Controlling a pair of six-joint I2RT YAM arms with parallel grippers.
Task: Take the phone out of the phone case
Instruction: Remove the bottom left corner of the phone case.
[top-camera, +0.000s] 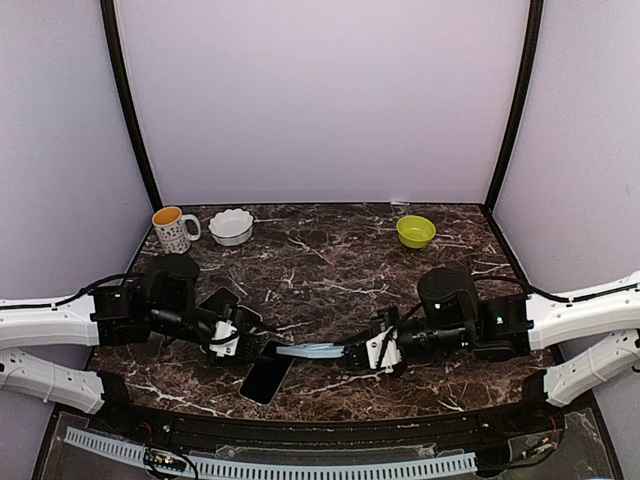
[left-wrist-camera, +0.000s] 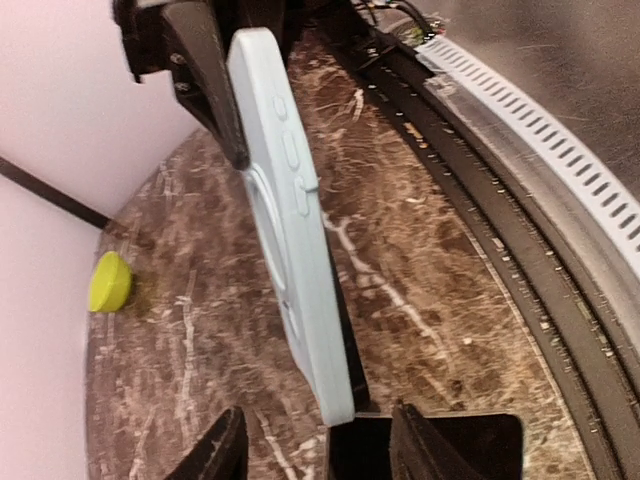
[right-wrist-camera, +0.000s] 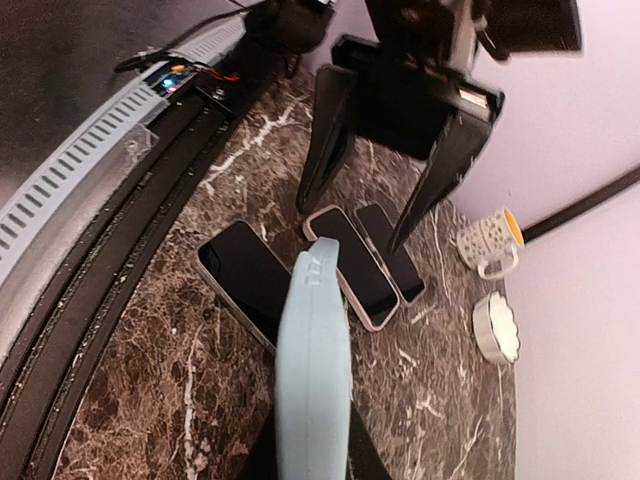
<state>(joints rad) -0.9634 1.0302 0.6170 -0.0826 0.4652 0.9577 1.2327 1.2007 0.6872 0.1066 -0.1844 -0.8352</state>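
Note:
The light-blue phone case is held on edge above the table, a phone still in it, with my right gripper shut on its near end. The case spans the gap between the two arms. The bare black phone lies flat on the marble, screen up, below the case's far end and in front of the left arm. My left gripper is open. Its fingers stand on either side of the case's tip without touching it, well above the phone.
A pink-cased phone and a dark phone lie side by side under the left gripper. A mug and a white bowl stand at the back left, a green bowl at the back right. A slotted rail runs along the near edge.

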